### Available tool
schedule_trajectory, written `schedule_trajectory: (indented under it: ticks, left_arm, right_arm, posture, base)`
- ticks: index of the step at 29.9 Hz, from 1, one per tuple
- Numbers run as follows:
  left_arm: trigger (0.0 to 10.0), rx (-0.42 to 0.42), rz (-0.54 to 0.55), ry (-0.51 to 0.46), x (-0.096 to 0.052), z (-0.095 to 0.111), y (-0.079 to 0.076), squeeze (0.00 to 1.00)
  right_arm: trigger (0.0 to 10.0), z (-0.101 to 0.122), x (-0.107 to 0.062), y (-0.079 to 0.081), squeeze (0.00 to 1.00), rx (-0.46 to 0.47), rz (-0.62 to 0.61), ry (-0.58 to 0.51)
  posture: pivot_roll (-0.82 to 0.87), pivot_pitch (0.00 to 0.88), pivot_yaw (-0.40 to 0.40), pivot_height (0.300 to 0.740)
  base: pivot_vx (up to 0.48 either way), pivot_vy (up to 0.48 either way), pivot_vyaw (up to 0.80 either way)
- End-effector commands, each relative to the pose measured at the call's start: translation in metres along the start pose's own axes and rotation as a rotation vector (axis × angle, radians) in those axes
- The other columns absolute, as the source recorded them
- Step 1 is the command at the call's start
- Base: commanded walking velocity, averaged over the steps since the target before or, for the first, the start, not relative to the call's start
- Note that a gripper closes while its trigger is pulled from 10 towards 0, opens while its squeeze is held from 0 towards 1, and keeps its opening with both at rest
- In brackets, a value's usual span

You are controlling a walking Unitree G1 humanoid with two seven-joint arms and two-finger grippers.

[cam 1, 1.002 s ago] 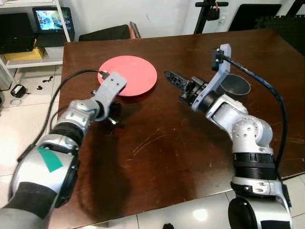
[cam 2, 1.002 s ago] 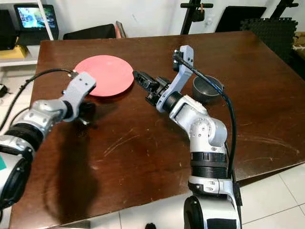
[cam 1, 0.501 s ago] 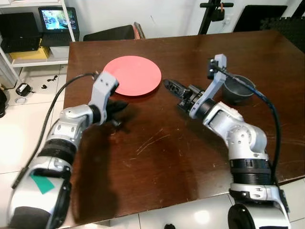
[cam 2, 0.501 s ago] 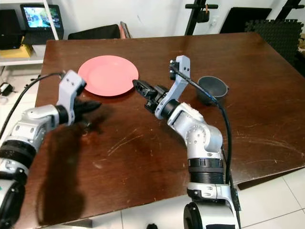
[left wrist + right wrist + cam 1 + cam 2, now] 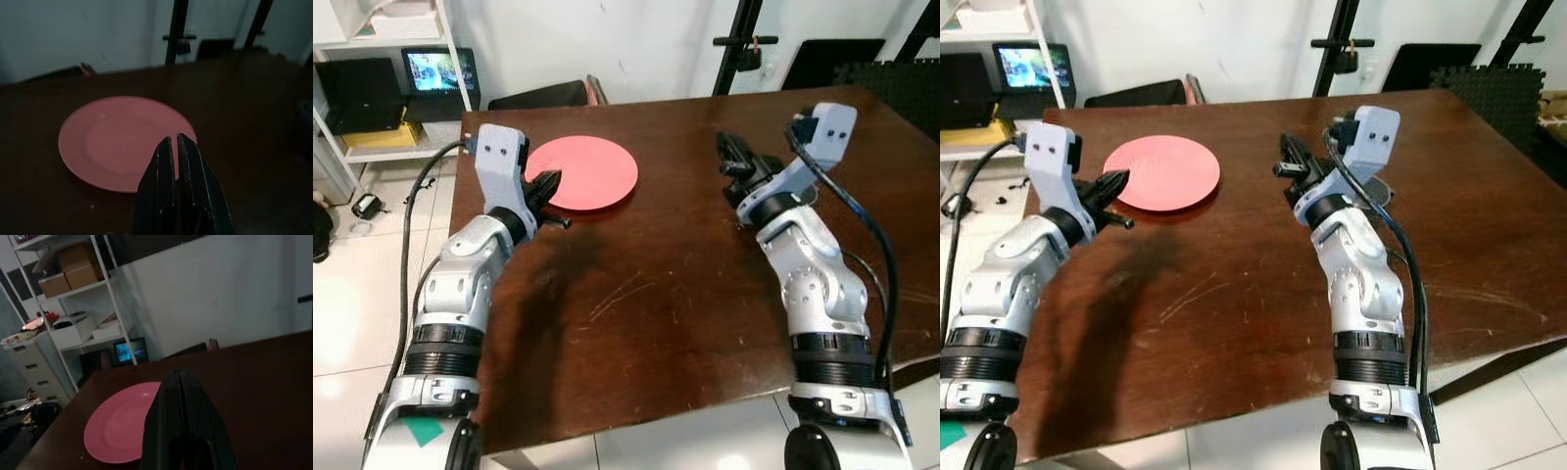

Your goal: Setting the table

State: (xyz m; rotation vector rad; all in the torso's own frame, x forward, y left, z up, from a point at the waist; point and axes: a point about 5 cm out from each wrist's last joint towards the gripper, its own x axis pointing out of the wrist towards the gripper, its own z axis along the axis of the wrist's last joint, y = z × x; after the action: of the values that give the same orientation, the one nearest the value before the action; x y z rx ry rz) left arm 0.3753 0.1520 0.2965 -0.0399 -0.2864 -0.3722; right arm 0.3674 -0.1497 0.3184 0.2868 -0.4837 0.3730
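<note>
**Both grippers raised over the counter, left fingers slightly apart, right fingers pressed together, red plate at the far left**

A round red plate (image 5: 581, 172) lies flat on the dark brown wooden counter (image 5: 656, 294), towards its far left corner and a little in from both edges. The plate's surface is bare.

The left gripper (image 5: 548, 183) is held up above the counter just beside the plate's near-left rim, its black fingers (image 5: 178, 161) pointing across the plate. In the left wrist view the two fingers stand slightly apart, with nothing between them, their tips over the plate's near edge.

The right gripper (image 5: 1289, 157) is raised over the middle of the counter, to the right of the plate and apart from it. Its fingers (image 5: 182, 401) point towards the counter's far edge and are closed on each other, holding nothing. A black cable runs from the camera mount on the right wrist down along the silver arm. Behind that wrist, part of a dark grey bowl (image 5: 1383, 186) shows on the counter, mostly hidden by the arm.

The counter's wood carries pale scratches near its middle. Beyond it, on the left, a white shelf unit (image 5: 372, 108) holds a small lit screen (image 5: 436, 70); a dark chair back (image 5: 543, 95) stands at the counter's far edge, and a black stand (image 5: 744, 44) rises against the white wall.
</note>
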Motion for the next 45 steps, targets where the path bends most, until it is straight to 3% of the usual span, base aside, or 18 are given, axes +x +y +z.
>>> schedule_trajectory:
  ticks: [1, 9, 31, 45]
  left_arm:
    - [10.0, 0.0, 0.04, 0.022, -0.0041, -0.0045, 0.0021, 0.0]
    - [10.0, 0.011, 0.085, 0.027, -0.007, -0.0056, 0.0022, 0.0]
    - [10.0, -0.017, 0.131, 0.055, -0.0067, -0.0071, 0.0027, 0.0]
    - [10.0, -0.054, 0.147, 0.07, -0.0064, -0.0094, 0.0031, 0.0]
  right_arm:
    - [10.0, -0.006, -0.0016, 0.0009, 0.0, -0.012, 0.002, -0.003]
    - [10.0, -0.0092, -0.0005, 0.0005, 0.0, -0.005, -0.003, -0.008]
    - [10.0, -0.014, 0.0012, 0.0011, 0.0, -0.007, 0.008, 0.003]
    - [10.0, -0.0155, 0.002, -0.0003, 0.0, -0.009, 0.006, 0.011]
  posture:
    - [0.02, 0.128, 0.032, 0.74]
    - [0.03, 0.129, 0.031, 0.74]
    - [0.02, 0.141, 0.032, 0.74]
    - [0.02, 0.147, 0.028, 0.74]
  base:
    - [0.0, 0.0, 0.0]
    - [0.0, 0.0, 0.0]
    - [0.27, -0.365, 0.0]
    - [0.0, 0.0, 0.0]
